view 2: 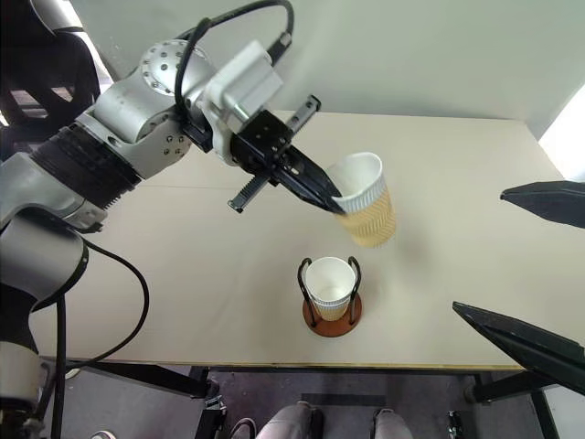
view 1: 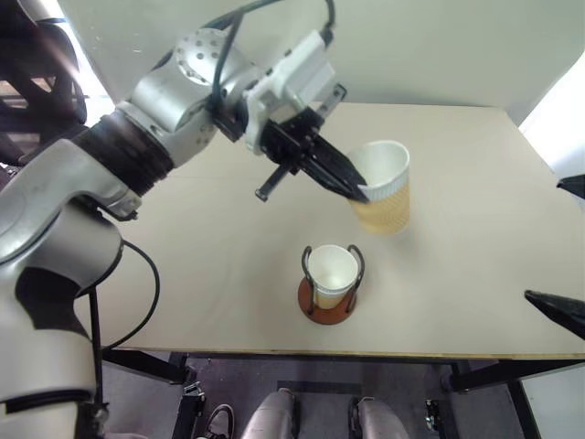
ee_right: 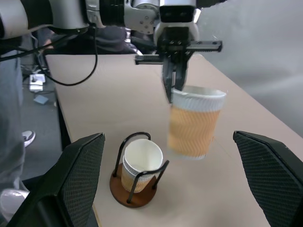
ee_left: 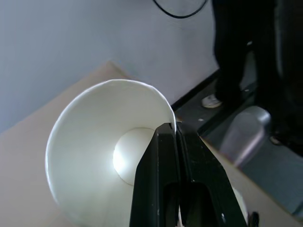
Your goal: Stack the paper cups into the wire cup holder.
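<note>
Nearest the head camera sits the wire cup holder [view 1: 329,297] at roughly 6 o'clock on the tan table [view 1: 475,201], close to the near edge; one paper cup [view 1: 332,273] already stands upright inside its two dark wire loops, resting on the reddish-brown disc base. Above and beyond it, toward 1 o'clock from the holder, the left gripper [view 1: 355,187] is clenched on the rim of a second paper cup [view 1: 385,187], one finger inside the wall and one outside. That cup hangs clear of the table, tilted, mouth turned up and toward the gripper, not yet over the holder. At the 3 to 4 o'clock edge, the right gripper [view 2: 526,265] stands spread wide with nothing between its fingers. Progress, as I judge it: one cup seated, one in transit, needing to be brought over the holder, squared upright and nested into the seated cup. A third cup I cannot locate.
</note>
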Controlling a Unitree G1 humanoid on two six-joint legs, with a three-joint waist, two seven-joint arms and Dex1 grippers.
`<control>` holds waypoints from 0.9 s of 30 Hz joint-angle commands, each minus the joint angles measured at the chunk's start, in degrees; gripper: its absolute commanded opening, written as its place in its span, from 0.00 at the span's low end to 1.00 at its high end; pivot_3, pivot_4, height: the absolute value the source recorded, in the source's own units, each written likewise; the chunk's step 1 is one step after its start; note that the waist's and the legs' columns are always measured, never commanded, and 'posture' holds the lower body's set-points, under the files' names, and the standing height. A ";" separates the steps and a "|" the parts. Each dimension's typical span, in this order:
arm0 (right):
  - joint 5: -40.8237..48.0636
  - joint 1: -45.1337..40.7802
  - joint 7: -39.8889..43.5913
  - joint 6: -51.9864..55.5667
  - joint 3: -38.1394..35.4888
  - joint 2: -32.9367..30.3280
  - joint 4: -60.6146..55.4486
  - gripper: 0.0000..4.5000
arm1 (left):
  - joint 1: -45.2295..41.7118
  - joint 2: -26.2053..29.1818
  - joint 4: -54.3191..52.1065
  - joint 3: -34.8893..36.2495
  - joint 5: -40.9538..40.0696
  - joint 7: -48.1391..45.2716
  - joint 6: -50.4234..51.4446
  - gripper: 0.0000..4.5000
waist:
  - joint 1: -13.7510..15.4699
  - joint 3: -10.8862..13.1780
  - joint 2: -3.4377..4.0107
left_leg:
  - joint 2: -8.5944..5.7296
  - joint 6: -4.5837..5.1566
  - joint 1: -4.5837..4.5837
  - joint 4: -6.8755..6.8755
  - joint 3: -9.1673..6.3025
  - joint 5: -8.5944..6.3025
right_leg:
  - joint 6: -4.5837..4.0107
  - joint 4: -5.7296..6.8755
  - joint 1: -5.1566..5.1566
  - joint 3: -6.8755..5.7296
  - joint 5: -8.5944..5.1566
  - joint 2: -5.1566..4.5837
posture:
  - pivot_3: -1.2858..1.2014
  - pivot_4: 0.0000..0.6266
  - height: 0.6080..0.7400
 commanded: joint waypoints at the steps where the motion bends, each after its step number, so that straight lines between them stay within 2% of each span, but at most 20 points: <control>1: 2.35 2.57 -2.39 0.32 -5.58 -0.46 0.29 1.00 | -3.91 1.03 0.26 -5.61 -0.17 -1.59 -4.71 0.00 | -0.13 0.02 0.02 | 0.01 0.00 0.00 0.01 -0.04 0.00 | -0.02 0.03 0.02 0.06 -0.03 -0.02 | 0.52 0.24 1.00; 5: 2.42 6.28 -2.27 -0.58 -8.47 0.44 -1.08 1.00 | -7.51 2.43 0.53 -12.84 -0.19 -1.59 -9.11 0.00 | -0.29 0.04 0.00 | -0.02 0.00 0.06 -0.01 -0.05 0.00 | -0.08 0.05 0.05 0.00 -0.01 0.05 | 0.52 0.24 1.00; 11: 2.42 10.70 -1.93 -3.04 -11.16 1.53 -2.69 1.00 | -10.11 3.61 -0.46 -20.07 -1.74 -1.59 -12.16 0.00 | -0.30 0.05 0.04 | -0.03 0.05 0.17 -0.03 -0.13 -0.13 | -0.25 0.09 0.14 -0.07 -0.10 0.10 | 0.52 0.24 1.00; 27: 2.42 17.85 -1.54 -6.73 -14.94 2.91 -4.35 1.00 | -10.42 5.32 -4.42 -25.83 -4.62 -1.59 -11.46 0.00 | -0.42 0.06 0.06 | 0.19 -0.16 0.35 -0.02 -0.14 -0.36 | -0.48 0.13 0.29 -0.11 -0.12 0.19 | 0.52 0.24 1.00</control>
